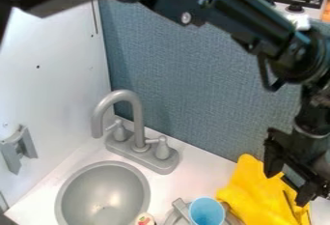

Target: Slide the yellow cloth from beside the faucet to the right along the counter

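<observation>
Whole scene: early stage, as a judgement. Done: gripper (pixel 286 189) is down at the yellow cloth (pixel 250 193). Left: taking hold, lifting, if the cloth is to be moved; no grasp or lift shows.
Blue-grey board (pixel 187 81): upright behind the worktop (pixel 193 173); cloth's upper end lies near its foot.
Arm (pixel 241 19): crosses the top from upper left to right edge, then hangs down over the cloth.
Sink (pixel 103 185): round, grey, set in the worktop at lower left, well apart from the cloth.
Yellow cloth: on the worktop, lower right, beside the blue cup, beneath the gripper. Bunched, with raised folds. Long axis slants from upper left, near the board, to the bottom edge at lower right. Narrower rounded end points up and left; no clear front or back to it.
Tap (pixel 133 115): grey, arched, between sink and board, spout toward the left.
Fingers: spread wide apart, pointing down, a strip of yellow showing between them. Nothing pinched, by the look of it. Whether either one touches the cloth, cannot tell.
Blue cup (pixel 207 212): at the bottom edge, mouth up, just left of the cloth.
Small printed item (pixel 145 219): white with red and green, at the bottom edge, beside the sink.
</observation>
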`<state>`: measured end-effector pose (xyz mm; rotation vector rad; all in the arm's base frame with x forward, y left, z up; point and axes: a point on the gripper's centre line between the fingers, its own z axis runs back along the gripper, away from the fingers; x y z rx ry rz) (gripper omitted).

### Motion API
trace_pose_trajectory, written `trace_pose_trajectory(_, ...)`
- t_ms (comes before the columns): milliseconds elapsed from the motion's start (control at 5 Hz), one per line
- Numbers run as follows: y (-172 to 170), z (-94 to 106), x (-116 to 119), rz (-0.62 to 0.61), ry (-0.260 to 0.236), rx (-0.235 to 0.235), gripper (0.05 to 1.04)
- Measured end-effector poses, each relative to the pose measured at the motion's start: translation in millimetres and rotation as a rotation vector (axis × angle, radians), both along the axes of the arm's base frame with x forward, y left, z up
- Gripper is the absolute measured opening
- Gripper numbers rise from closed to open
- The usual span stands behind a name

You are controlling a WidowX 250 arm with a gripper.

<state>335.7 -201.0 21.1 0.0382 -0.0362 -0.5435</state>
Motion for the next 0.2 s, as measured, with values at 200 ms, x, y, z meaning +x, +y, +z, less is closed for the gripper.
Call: trace_pose_trajectory(200,9.2,23.2,-25.1,-0.019,0.091,0.058,1.001)
